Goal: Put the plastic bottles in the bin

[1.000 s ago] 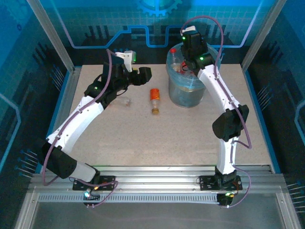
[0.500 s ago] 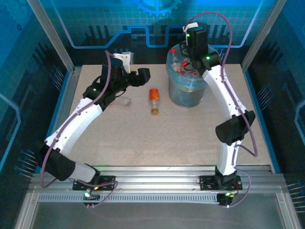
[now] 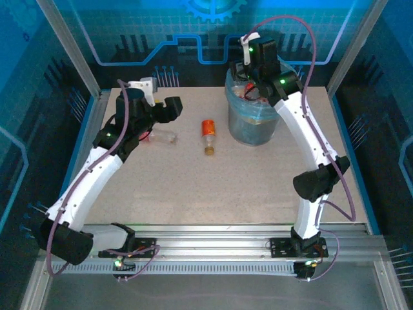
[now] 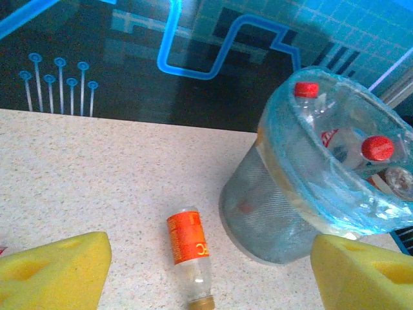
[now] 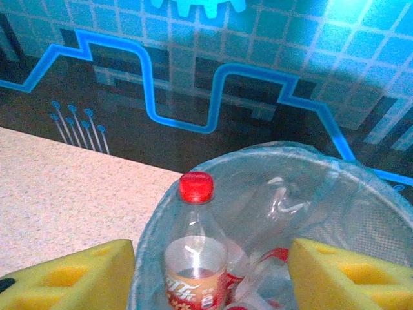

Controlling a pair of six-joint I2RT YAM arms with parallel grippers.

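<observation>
An orange-labelled plastic bottle lies on the table left of the bin, cap toward me. In the left wrist view this bottle lies ahead of my left gripper, between its wide-apart yellow pads and untouched. A clear bottle lies below my left gripper. The grey bin with its blue bag holds red-capped bottles. My right gripper hangs open over the bin, above a standing red-capped bottle.
A metal frame rail borders the table on the left, and another rail on the right. A blue patterned wall closes the back. Bare tabletop stretches between the two arms.
My left arm has drawn back to the left, away from the orange-labelled bottle, uncovering the clear bottle beside it. My right gripper stays over the bin, shifted slightly left.
</observation>
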